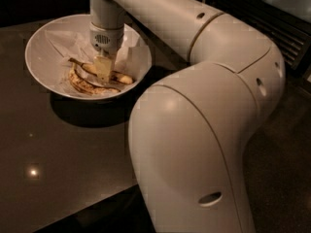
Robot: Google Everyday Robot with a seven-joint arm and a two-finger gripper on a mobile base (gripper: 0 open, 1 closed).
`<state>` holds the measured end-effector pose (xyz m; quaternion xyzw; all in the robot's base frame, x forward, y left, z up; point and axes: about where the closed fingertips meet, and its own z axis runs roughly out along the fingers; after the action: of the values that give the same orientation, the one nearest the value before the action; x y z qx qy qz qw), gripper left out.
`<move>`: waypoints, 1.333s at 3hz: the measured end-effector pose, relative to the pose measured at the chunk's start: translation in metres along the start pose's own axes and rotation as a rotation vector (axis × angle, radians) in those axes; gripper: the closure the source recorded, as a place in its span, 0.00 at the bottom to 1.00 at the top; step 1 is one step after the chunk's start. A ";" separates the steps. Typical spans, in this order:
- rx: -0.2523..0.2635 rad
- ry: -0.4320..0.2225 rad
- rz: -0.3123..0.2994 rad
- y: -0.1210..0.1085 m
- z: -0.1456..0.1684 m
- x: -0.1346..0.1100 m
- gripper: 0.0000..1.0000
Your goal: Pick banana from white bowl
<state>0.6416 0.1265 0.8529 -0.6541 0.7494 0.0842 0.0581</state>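
The white bowl [48, 38], wide and lined with crumpled white paper, stands on the dark table at the upper left. Two bananas lie in it. The banana [122, 78], paler and straighter with a thin stem pointing left, lies behind the curved, brown-streaked banana [82, 86]. My gripper [103, 72] reaches down into the bowl from the arm above and sits right on the middle of the paler banana, hiding that part of it.
The dark glossy table [58, 154] carries the bowl; its front edge runs lower left to centre. My arm's large white body [194, 144] fills the right half of the view. A slatted dark panel [272, 18] lies at the back right.
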 end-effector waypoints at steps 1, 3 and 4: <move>0.042 0.024 -0.040 0.003 -0.028 -0.002 1.00; 0.068 0.047 -0.058 0.006 -0.042 -0.013 1.00; 0.090 0.059 -0.102 0.025 -0.059 -0.027 1.00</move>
<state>0.6219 0.1440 0.9177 -0.6906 0.7194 0.0281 0.0693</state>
